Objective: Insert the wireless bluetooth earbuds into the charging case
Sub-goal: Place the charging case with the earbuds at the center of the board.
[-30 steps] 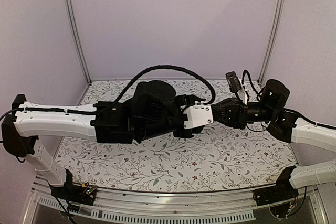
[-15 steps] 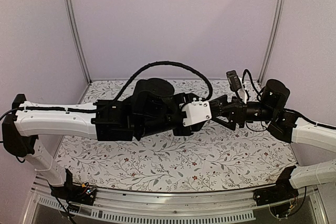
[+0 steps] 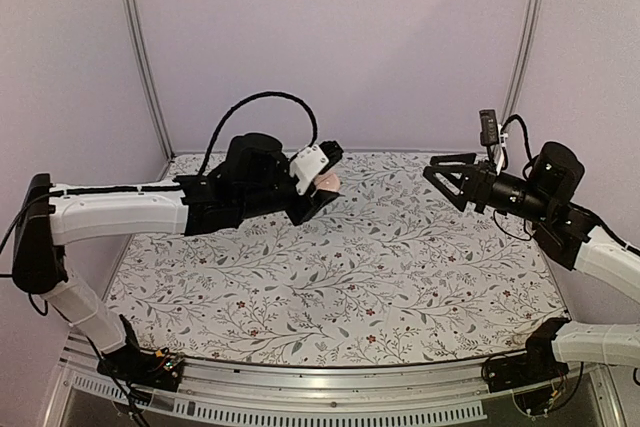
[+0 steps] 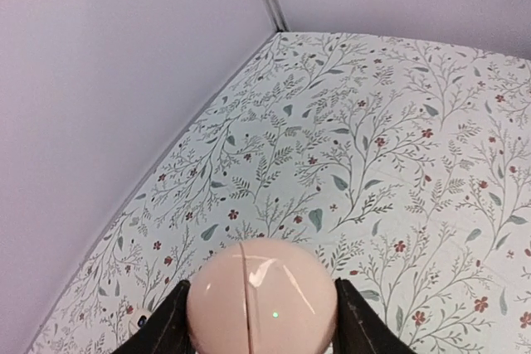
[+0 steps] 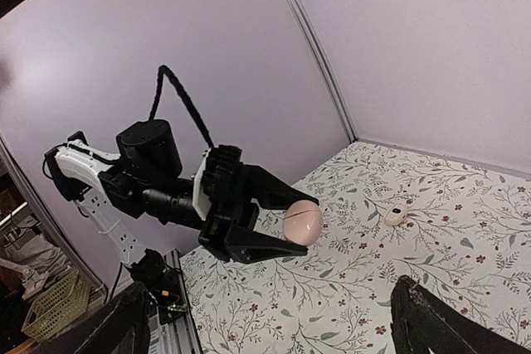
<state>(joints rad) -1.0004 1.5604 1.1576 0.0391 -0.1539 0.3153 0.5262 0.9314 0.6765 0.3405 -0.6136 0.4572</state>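
The left gripper's (image 3: 322,187) jaws are clamping the charging case (image 4: 261,298), one black finger (image 4: 162,329) pressing on each side of it at the bottom edge of the left wrist view. The case is pale pink, round and shut, with a thin seam running down its face and a tiny green light glowing beside the seam. In the top view it is hanging clear of the table (image 3: 400,267), about midway across the frame and towards the back edge. The right gripper's (image 3: 435,169) jaws are standing wide apart and holding nothing, its dark fingers (image 5: 112,329) filling the two bottom corners of the right wrist view.

Well to the right of the raised case in that view, a small pale piece (image 5: 396,215) with a dark spot is lying on the floral table (too small to tell whether it is an earbud).

The left arm (image 3: 120,212) is reaching in from the left of the top view, a black cable (image 3: 250,107) arching over it. The right arm (image 3: 600,247) is sitting at the right side, well apart from the left gripper.
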